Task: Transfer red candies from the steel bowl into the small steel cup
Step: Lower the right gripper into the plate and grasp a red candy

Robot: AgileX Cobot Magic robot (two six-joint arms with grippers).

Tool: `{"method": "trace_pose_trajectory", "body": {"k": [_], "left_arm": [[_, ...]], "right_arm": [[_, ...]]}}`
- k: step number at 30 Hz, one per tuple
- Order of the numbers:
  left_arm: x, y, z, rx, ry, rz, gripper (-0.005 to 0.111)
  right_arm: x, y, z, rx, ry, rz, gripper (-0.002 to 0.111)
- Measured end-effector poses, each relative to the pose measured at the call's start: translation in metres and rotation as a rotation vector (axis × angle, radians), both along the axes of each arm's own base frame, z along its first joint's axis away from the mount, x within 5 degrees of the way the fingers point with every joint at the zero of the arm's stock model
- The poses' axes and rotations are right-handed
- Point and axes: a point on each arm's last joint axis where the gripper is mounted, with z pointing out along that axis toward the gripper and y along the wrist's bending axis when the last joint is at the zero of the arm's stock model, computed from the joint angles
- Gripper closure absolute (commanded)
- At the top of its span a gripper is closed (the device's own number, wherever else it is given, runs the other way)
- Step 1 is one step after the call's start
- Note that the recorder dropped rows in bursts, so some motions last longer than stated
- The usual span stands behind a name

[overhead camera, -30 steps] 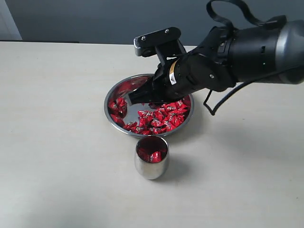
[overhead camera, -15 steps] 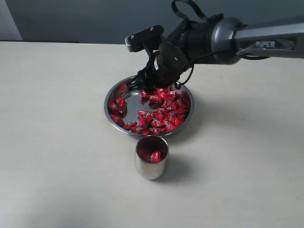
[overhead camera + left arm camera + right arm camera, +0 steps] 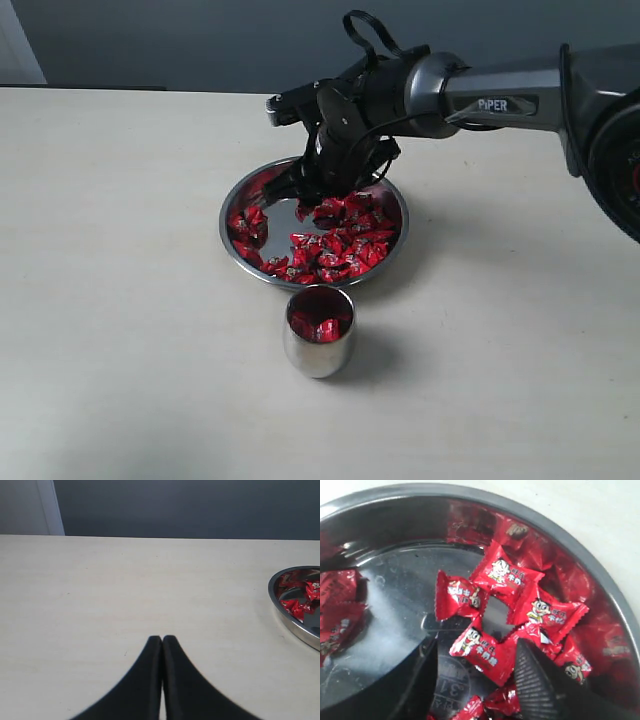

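1. Your right pincer is down in the far part of the bowl, at the edge of the candy heap.
2. It is released: in the right wrist view the pincer has its two fingers partly open. One candy lies loose between them on the bowl floor, and nothing is pinched.
3. The candies lie mostly in the right and near part of the bowl, with a smaller clump against the left wall. The middle-left of the floor is bare steel.
4. The wrist view shows the candies close up, red wrappers with pale printed figures, piled toward the bowl rim.
5. The cup stands upright on the table, just on the near side of the bowl and not touching it. A few red candies sit inside it.
6. Your left pincer is clenched, tips pressed together on nothing, well above bare table. The bowl with its candies sits well off to its side.
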Motion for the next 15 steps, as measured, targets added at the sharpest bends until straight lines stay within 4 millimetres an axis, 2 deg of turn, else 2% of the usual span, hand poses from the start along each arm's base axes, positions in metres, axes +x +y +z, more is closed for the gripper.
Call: {"method": "trace_pose_trajectory", "body": {"k": [8,11,13,15], "left_arm": [[0.000,0.000,0.000,0.000,0.000,0.000,0.106],[0.000,0.000,0.000,0.000,0.000,0.000,0.106],[0.000,0.000,0.000,0.000,0.000,0.000,0.106],[0.000,0.000,0.000,0.000,0.000,0.000,0.106]], "right_arm": [[0.000,0.001,-0.022,-0.017,0.042,-0.007,0.061],[0.000,0.001,-0.024,-0.018,0.047,-0.008,0.061],[0.000,0.001,-0.024,-0.017,0.048,-0.009,0.067],[0.000,0.001,-0.024,-0.017,0.048,-0.009,0.078]]}}
